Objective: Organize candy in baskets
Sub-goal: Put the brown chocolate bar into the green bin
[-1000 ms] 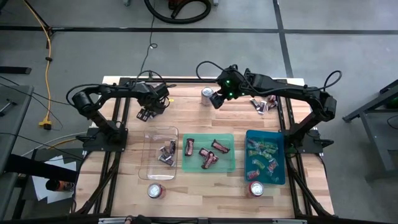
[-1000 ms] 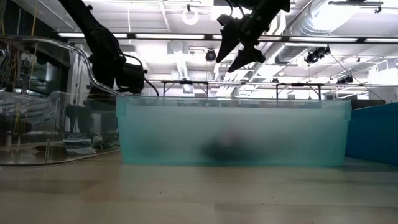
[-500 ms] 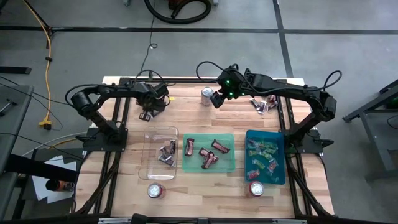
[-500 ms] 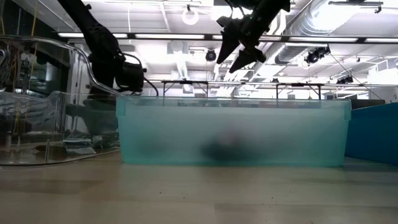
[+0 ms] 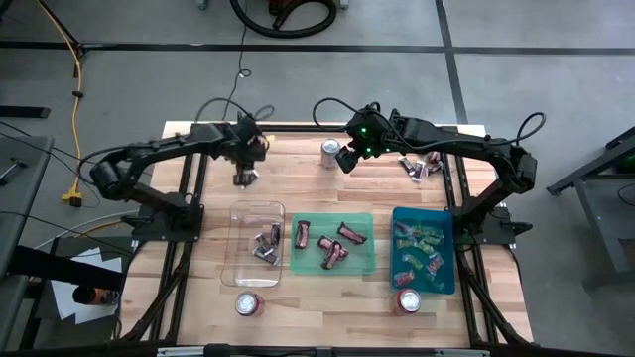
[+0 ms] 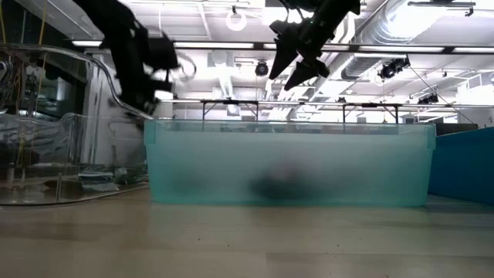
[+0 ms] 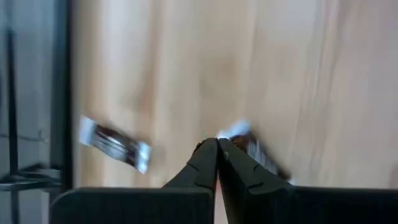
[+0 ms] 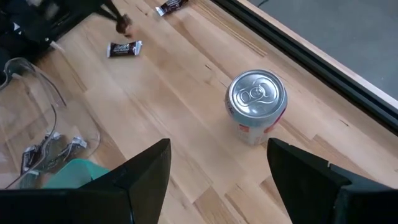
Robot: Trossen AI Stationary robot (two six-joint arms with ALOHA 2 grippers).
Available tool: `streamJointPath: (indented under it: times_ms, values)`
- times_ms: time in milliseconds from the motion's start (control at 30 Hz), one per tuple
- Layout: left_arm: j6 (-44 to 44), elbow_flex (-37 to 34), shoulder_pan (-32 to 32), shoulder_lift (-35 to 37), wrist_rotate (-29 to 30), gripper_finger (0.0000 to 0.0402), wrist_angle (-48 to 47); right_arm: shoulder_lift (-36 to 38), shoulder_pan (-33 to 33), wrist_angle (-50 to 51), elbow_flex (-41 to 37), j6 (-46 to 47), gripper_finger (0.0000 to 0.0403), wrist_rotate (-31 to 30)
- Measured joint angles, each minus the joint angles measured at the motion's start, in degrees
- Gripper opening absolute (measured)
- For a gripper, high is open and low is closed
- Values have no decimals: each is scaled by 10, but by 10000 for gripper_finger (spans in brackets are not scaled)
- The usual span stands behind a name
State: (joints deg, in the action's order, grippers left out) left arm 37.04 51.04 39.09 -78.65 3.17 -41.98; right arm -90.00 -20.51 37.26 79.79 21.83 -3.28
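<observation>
My left gripper [image 5: 243,178] [image 7: 217,149] hangs above the far left part of the wooden table, shut on a dark and silver candy [image 7: 252,149]. A second dark candy [image 7: 115,144] [image 8: 124,48] lies flat on the wood nearby. The clear basket [image 5: 256,243], green basket [image 5: 332,243] and teal-blue basket [image 5: 424,250] stand in a row toward the near edge, each with candy in it. My right gripper [image 5: 344,159] [image 8: 217,180] hovers open above the far middle, over a silver can [image 8: 256,102]. My left gripper pinches the candy between its two fingertips at the silver wrapper end [image 7: 235,130]. The fingers come from above, slanting down. The candy is lifted clear of the table and trails off to one side of the fingers.
Two more cans stand near the front edge [image 5: 248,303] [image 5: 408,300]. A small heap of candy [image 5: 417,167] lies at the far right. Another candy [image 8: 171,5] lies by the far edge. The black frame [image 5: 189,188] runs along both sides of the table.
My left gripper has shut on the candy, then risen from the table and rolled about its wrist. The candy has come up off the wood with it.
</observation>
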Motion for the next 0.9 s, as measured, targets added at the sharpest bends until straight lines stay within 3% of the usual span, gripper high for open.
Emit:
streamJointPath:
  times_ms: [167, 400, 667, 900]
  values:
    - [-104, 44, -5, 70, -42, 0, 22, 0, 0, 0, 0, -22, 261, 10]
    - [-250, 77, -58, 132, -80, 0, 111, 0, 3, -5, 0, -96, 261, 102]
    - [-196, 67, -107, 98, -41, 8, 117, 0, 3, -16, 0, -101, 261, 104]
    - [-83, 84, -110, 0, -28, 79, 118, 0, 3, -19, 0, -89, 261, 106]
